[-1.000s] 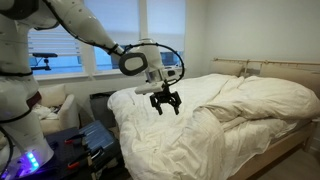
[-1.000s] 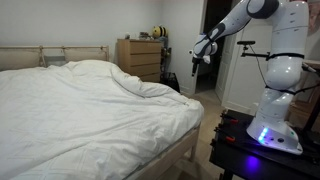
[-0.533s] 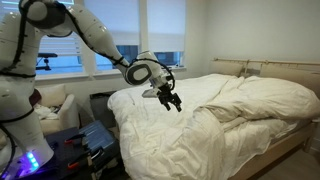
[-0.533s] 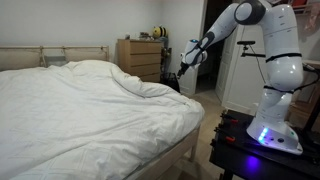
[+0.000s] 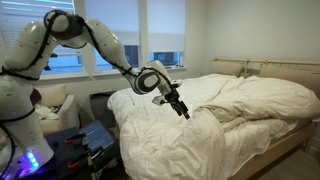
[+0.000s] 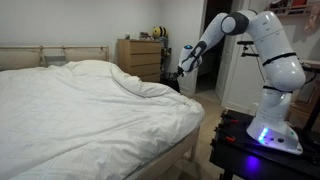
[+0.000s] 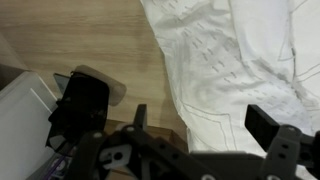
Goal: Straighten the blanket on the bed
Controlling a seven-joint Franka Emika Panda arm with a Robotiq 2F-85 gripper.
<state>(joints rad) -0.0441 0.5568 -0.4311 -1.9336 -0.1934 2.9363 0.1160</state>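
The blanket is a puffy off-white duvet, bunched in folds toward the headboard side of the bed. In an exterior view the blanket covers the bed with a raised ridge across it. My gripper hangs open just above the blanket's corner at the foot end, tilted downward. In an exterior view the gripper sits beyond the bed's far corner. In the wrist view the gripper is open and empty, with the blanket's stitched edge below it, over the wood floor.
A white armchair stands by the window behind the arm. A wooden dresser stands against the far wall. The robot's base glows blue beside the bed. A black object lies on the floor near the blanket edge.
The arm has reached lower and further over the foot of the bed. The gripper has tilted down toward the blanket's corner. Its jaws stay open.
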